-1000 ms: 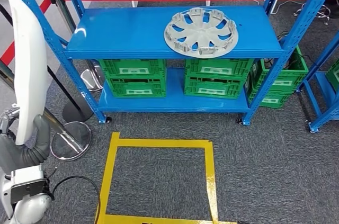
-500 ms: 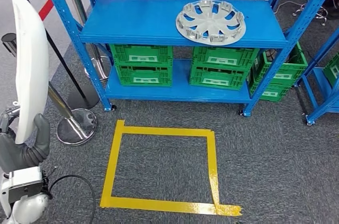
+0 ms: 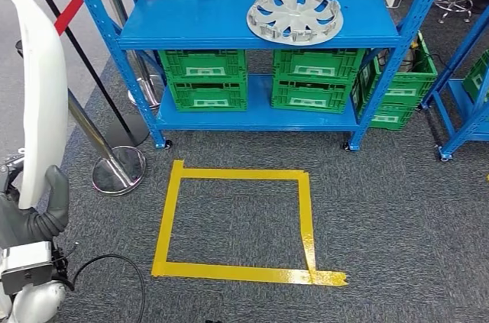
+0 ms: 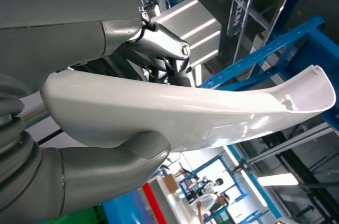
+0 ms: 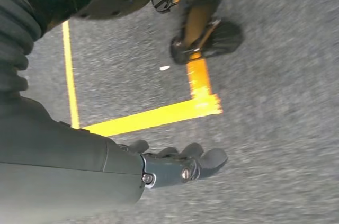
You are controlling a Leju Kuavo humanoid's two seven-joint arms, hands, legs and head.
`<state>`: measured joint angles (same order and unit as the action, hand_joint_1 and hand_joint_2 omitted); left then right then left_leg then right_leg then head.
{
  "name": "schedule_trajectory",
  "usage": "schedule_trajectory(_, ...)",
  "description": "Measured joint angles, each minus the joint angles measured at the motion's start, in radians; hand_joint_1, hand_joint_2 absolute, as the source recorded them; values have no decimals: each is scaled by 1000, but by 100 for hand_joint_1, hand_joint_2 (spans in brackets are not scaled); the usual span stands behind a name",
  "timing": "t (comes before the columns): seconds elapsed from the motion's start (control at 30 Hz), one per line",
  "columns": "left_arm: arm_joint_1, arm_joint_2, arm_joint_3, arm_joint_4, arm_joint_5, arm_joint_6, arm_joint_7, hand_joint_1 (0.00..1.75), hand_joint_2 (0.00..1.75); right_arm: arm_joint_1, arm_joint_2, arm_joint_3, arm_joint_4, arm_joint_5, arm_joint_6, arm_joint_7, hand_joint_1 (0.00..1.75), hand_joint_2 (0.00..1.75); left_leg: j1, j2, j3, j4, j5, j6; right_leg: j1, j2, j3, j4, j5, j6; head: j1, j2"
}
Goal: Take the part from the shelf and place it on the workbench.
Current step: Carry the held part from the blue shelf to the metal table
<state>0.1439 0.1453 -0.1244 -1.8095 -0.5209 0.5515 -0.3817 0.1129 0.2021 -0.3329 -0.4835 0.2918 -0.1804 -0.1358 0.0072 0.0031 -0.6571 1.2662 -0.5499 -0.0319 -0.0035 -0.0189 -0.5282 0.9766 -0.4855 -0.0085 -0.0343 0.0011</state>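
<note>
Head view: white part (image 3: 34,86) is running off the top left edge, its upper end cut off.
Left hand (image 4: 100,128): is gripping the white part.
Right hand (image 5: 176,163): is hanging over the floor, fingers apart, holding nothing.

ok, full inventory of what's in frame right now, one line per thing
long curved white plastic part: 1, white, gripped by left hand
round silver wheel cover: 1, silver, top shelf, right half
blue metal shelf rack: 1 central, blue; more to the right
green plastic crates: green, stacked on lower shelf, more behind right post
yellow tape rectangle: 1, yellow, on grey carpet
chrome barrier posts: 2, with red belts, left
black cable: 1, floor, lower left
left hand: grey, holds the part
right hand: dark, hangs over carpet, holds nothing
</note>
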Motion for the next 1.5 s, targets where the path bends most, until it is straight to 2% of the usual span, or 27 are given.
schedule_trajectory(0.07,-7,-1,0,0,0,-5,-4,175,175,37,13,-12,-72,8,9,40,0,175,1,-2,90,-117,40,5,0,0,-32,15,12,5,-1,0)
schedule_trajectory(0.13,-17,-2,-1,1,0,-6,-7,175,175,66,26,-24,-138,22,15,70,0,175,-1,-5,164,-242,37,16,3,2,-54,26,26,14,0,0)
schedule_trajectory(0.17,-21,-2,-2,1,0,-6,-8,175,175,75,31,-31,-163,30,17,78,0,175,-4,-6,176,-271,29,22,3,3,-62,27,34,20,0,0)
schedule_trajectory(0.27,-30,-7,-2,2,1,-7,-8,175,175,88,38,-51,-201,50,19,83,0,175,-6,-4,170,-291,40,43,1,7,-76,24,52,37,-1,0)
schedule_trajectory(0.37,-32,-9,-3,2,1,-7,-7,175,175,88,39,-57,-205,55,20,81,0,175,-2,-1,167,-297,46,50,2,9,-80,25,50,41,0,0)
schedule_trajectory(0.4,-33,-11,-3,2,4,-7,-7,175,175,86,40,-65,-207,62,19,76,0,175,-2,1,161,-297,52,55,1,11,-92,58,16,44,2,0)
schedule_trajectory(0.5,-37,-25,-4,5,21,-7,-5,175,175,61,42,-114,-209,93,10,50,0,175,-5,10,98,-283,94,68,0,16,-121,254,-92,54,8,0)
schedule_trajectory(0.53,-37,-27,-5,6,23,-7,-5,175,175,54,42,-126,-208,98,8,46,0,175,-6,11,78,-277,105,67,0,16,-92,251,-79,53,8,0)
schedule_trajectory(0.57,-37,-28,-5,6,23,-6,-5,175,175,50,42,-132,-208,99,7,45,0,175,-6,11,68,-272,111,64,0,17,-43,184,-56,49,8,0)
schedule_trajectory(0.63,-37,-29,-5,6,23,-6,-5,175,175,42,42,-139,-207,101,4,44,0,175,-9,11,53,-265,124,55,3,18,45,53,-48,42,7,0)
schedule_trajectory(0.67,-37,-29,-5,6,22,-6,-6,175,175,40,42,-141,-207,101,3,44,0,175,-9,11,48,-264,132,49,4,19,67,17,-56,40,7,0)
schedule_trajectory(0.73,-36,-29,-5,6,21,-5,-6,175,175,37,43,-147,-203,104,0,42,0,175,-9,11,40,-264,149,39,3,20,65,-2,-52,32,6,0)
schedule_trajectory(0.77,-35,-28,-5,6,20,-4,-6,175,175,35,43,-151,-198,106,-3,39,0,175,-9,9,35,-260,142,33,2,18,58,-4,-43,25,7,0)
schedule_trajectory(0.83,-32,-24,-5,6,18,-2,-5,175,175,28,43,-158,-187,110,-7,30,0,175,-7,5,16,-210,75,20,-3,14,35,-7,-20,6,6,0)
schedule_trajectory(0.9,-31,-21,-5,6,18,-2,-3,175,175,20,42,-163,-178,111,-8,26,0,175,-3,3,-7,-92,-26,9,-2,11,7,-1,2,-4,2,0)
schedule_trajectory(0.93,-31,-21,-5,6,18,-2,-2,175,175,16,42,-164,-175,111,-9,25,0,175,-1,3,-15,-30,-56,6,-1,11,-10,4,12,-4,1,0)
schedule_trajectory(0.97,-30,-20,-5,6,17,-2,-2,175,175,14,42,-165,-172,111,-9,25,0,175,0,3,-12,12,-62,3,-1,10,-28,10,22,-4,1,0)
schedule_trajectory(1.03,-30,-19,-6,6,17,-2,-2,175,175,11,42,-166,-167,111,-9,25,0,175,2,3,33,1,-17,2,-1,9,-67,25,39,0,0,0)
schedule_trajectory(1.1,-31,-17,-6,6,17,-2,-2,175,175,9,42,-167,-164,111,-9,25,0,175,1,2,132,-128,18,8,0,10,-98,39,54,7,0,0)
schedule_trajectory(1.17,-32,-16,-6,5,16,-1,-2,175,175,8,42,-167,-161,112,-9,25,0,175,-2,0,212,-253,1,19,2,11,-112,46,73,16,1,0)
schedule_trajectory(1.2,-33,-16,-6,5,16,-1,-1,175,175,7,42,-167,-160,112,-9,25,0,175,-6,-1,225,-282,-8,25,2,11,-116,44,84,21,1,0)
schedule_trajectory(1.27,-32,-15,-7,5,16,-1,-1,175,175,8,42,-169,-157,112,-9,25,0,175,-7,1,209,-289,8,40,0,12,-120,38,100,31,0,0)
schedule_trajectory(1.3,-33,-15,-7,5,16,-1,-1,175,175,9,42,-171,-156,112,-9,26,0,175,-6,4,197,-291,21,48,-1,13,-127,44,84,37,1,0)
schedule_trajectory(1.33,-34,-15,-7,5,16,-1,-1,175,175,10,42,-172,-155,112,-9,26,0,175,-3,6,182,-293,36,56,-2,15,-141,69,47,42,3,0)
schedule_trajectory(1.43,-33,-15,-7,5,16,-1,-1,175,175,9,42,-175,-152,112,-10,25,0,175,-3,9,129,-292,79,67,-5,17,-187,242,-108,53,8,0)
schedule_trajectory(1.47,-33,-15,-7,5,15,-1,-1,175,175,8,42,-176,-151,112,-10,25,0,175,-3,10,110,-291,95,67,-5,17,-188,296,-124,55,9,0)
schedule_trajectory(1.5,-33,-16,-7,5,15,-1,-1,175,175,7,42,-177,-150,112,-10,25,0,175,-3,10,89,-288,110,65,-5,17,-178,329,-113,56,9,0)
